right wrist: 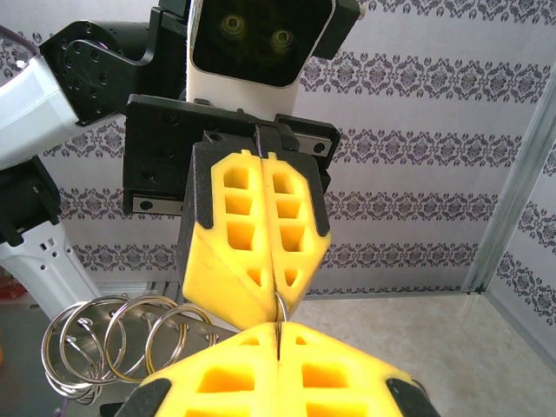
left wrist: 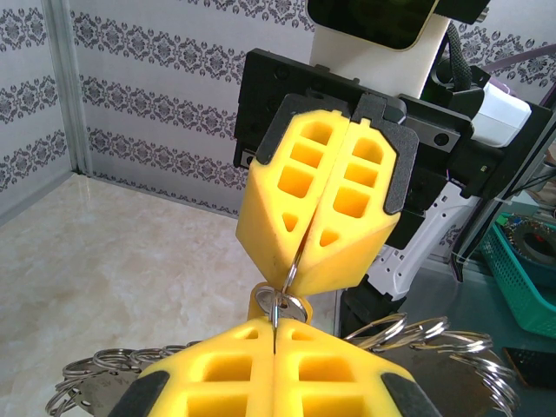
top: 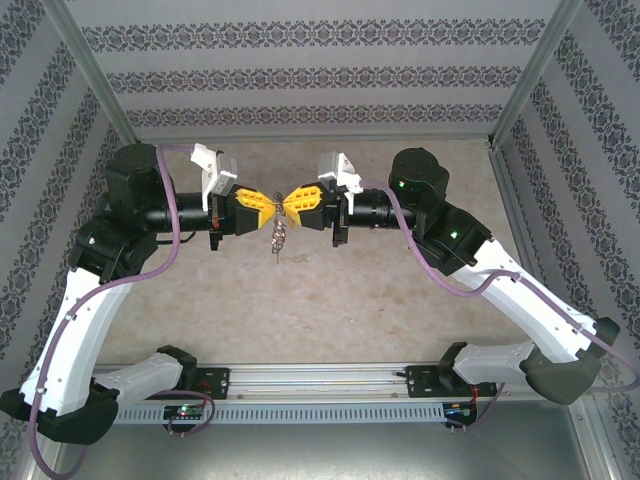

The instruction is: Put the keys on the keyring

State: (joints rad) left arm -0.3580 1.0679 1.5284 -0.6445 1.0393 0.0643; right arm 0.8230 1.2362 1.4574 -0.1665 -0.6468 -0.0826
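Above the desk (top: 330, 300), nearer its far edge, the left pincer (top: 266, 205) and right pincer (top: 291, 204) meet tip to tip, both clamped on the keyring (left wrist: 293, 263) with a cluster of metal rings (top: 278, 238) dangling beneath, so threading seems underway, and next one pincer likely must regrip to slide a key along.

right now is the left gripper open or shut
shut: in the left wrist view the left gripper has its yellow fingers pressed together, no gap, pinching the keyring
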